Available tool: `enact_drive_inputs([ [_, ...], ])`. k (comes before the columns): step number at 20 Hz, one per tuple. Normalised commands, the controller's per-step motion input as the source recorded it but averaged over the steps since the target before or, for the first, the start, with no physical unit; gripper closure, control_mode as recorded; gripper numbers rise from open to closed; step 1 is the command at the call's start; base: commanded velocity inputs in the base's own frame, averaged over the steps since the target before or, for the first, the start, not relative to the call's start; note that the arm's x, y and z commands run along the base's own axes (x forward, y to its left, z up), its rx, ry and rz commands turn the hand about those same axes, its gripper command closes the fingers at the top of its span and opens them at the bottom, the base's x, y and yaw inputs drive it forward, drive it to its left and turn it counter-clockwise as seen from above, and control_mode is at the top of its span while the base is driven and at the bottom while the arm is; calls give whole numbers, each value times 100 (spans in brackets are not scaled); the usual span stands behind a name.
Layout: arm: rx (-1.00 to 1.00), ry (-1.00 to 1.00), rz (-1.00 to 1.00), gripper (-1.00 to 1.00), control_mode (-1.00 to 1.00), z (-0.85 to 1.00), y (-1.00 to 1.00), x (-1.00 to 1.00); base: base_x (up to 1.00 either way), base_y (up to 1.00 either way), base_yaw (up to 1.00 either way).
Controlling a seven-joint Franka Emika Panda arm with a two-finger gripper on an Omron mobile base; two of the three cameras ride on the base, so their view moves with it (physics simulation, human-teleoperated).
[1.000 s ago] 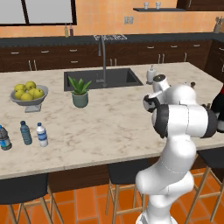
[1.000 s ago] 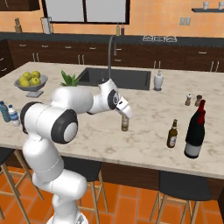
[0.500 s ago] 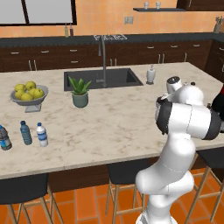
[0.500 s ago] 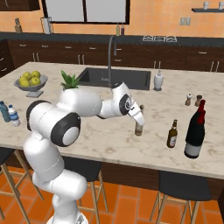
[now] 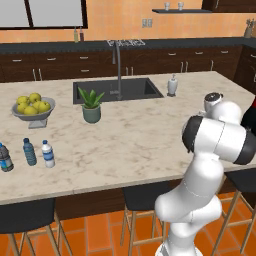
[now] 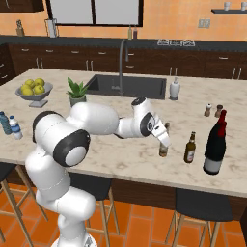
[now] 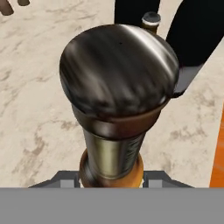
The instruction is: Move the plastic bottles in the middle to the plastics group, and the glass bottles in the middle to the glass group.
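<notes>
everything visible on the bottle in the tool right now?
The brown bottle is a slim, long-necked glass-looking bottle with a rounded dark metallic cap, a gold-toned neck wrap and an amber body. In the hand view its cap sits right in front of the camera. It stands upright, low over or on the marble counter; contact with the counter can't be judged. The tool is shut on its body. It is left of another brown bottle and the big black bottles, apart from both.

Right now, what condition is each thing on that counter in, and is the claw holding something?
Gripper: shut on the amber bottle.
Amber bottle: upright, held by the gripper.
Dark bottle: upright, standing free.
Large black bottles: upright.
Small plastic bottle: upright, beside the other water bottles.
</notes>
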Motion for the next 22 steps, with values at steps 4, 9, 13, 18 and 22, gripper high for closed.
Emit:
enact_drive_inputs([
  [4,0,9,-3,100,-100,0,-33,-2,0,0,0],
  [9,0,5,-1,100,-100,0,-17,-6,0,0,0],
  [13,0,2,-1,100,-100,-2,-21,-15,0,0,0],
  [18,0,-11,0,100,-100,-26,-7,-13,0,0,0],
  [22,-2,-8,0,100,-100,-21,0,-7,0,0,0],
])
